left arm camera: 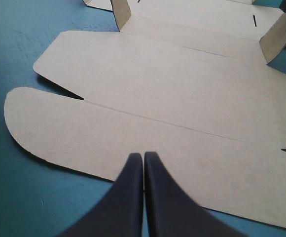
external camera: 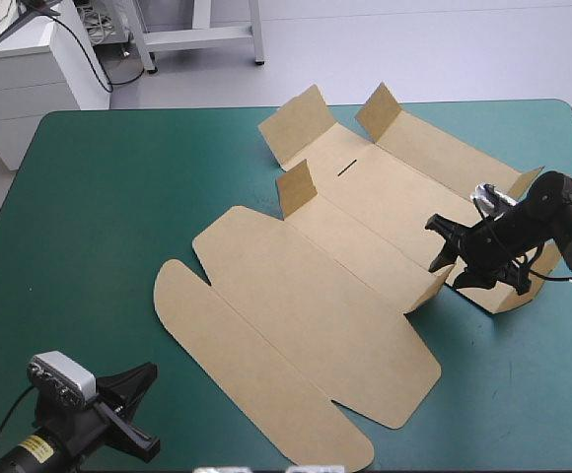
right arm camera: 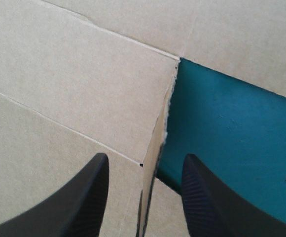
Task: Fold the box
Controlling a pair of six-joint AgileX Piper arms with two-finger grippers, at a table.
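Observation:
The brown box [external camera: 306, 286] lies as a cut sheet across the middle of the table, its long rounded lid flap toward the front. Three small flaps stand raised at its far end [external camera: 296, 123]. My right gripper [external camera: 439, 246] is open at the sheet's right side. In the right wrist view the gripper [right arm camera: 145, 158] straddles the edge of a raised flap [right arm camera: 158, 133], with flat board [right arm camera: 59, 74] to one side. My left gripper [external camera: 146, 382] is held raised at the front left corner, apart from the box. Its fingers are shut [left arm camera: 143, 157], and the lid flap [left arm camera: 133, 138] lies just ahead of them.
The teal-green cover [external camera: 89, 217] shows to the left of the box and at the front right [external camera: 503, 384]. The box's far flaps stand close to the table's far edge [external camera: 217, 108].

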